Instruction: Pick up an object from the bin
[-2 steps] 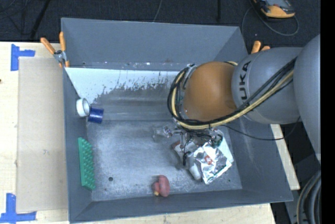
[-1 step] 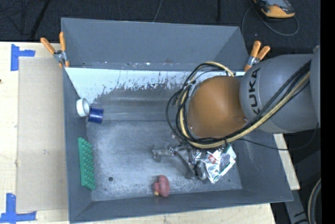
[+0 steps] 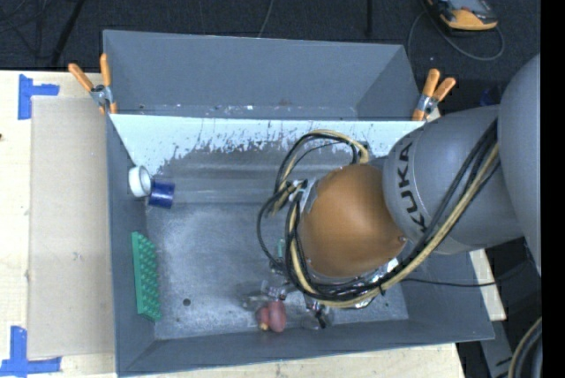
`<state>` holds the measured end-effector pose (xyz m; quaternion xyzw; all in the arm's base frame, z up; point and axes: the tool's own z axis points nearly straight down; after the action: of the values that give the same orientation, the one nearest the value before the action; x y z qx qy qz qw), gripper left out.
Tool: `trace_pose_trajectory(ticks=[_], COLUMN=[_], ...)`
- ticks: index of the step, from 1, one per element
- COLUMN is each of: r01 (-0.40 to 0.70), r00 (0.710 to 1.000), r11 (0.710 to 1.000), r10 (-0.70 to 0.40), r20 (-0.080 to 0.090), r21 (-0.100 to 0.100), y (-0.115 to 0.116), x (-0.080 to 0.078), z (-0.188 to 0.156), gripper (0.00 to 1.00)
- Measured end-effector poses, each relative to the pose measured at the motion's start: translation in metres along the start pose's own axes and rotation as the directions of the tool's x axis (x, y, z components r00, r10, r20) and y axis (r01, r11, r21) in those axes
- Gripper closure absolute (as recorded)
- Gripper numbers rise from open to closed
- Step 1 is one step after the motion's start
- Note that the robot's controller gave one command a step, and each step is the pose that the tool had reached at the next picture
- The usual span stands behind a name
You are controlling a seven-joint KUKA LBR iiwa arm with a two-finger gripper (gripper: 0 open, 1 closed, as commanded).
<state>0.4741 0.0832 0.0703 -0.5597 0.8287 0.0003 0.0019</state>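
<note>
One small pinkish-red lump (image 3: 272, 316) lay on the floor of the bin (image 3: 212, 253), close to the near wall and about midway across. The gripper (image 3: 284, 301) sat low just above and beside it, touching or nearly so. Whether the gripper was open or closed I could not tell, since the orange cover (image 3: 349, 222) on the wrist and its looped cables (image 3: 305, 142) hid most of it, so no hold on the lump could be confirmed.

The low, close position suggested the lump was the chosen target. It lay alone with bare floor around it, which probably made for an easier approach than the other things offered. Those lay well apart to the left: a green studded plate (image 3: 146, 275) flat along the left wall, and a blue-and-white cylinder (image 3: 150, 186) on its side by the same wall further back. Both hugged the wall, which would likely have crowded a grasp.
</note>
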Motion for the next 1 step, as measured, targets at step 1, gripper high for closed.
trace_pose_trajectory(ticks=[1], r01=[-0.003], r00=[1.0], r11=[1.0], r10=[0.003], r20=[-0.003], r21=[-0.004], y=[0.0005], x=[0.0014], z=[0.0012], gripper=[1.0])
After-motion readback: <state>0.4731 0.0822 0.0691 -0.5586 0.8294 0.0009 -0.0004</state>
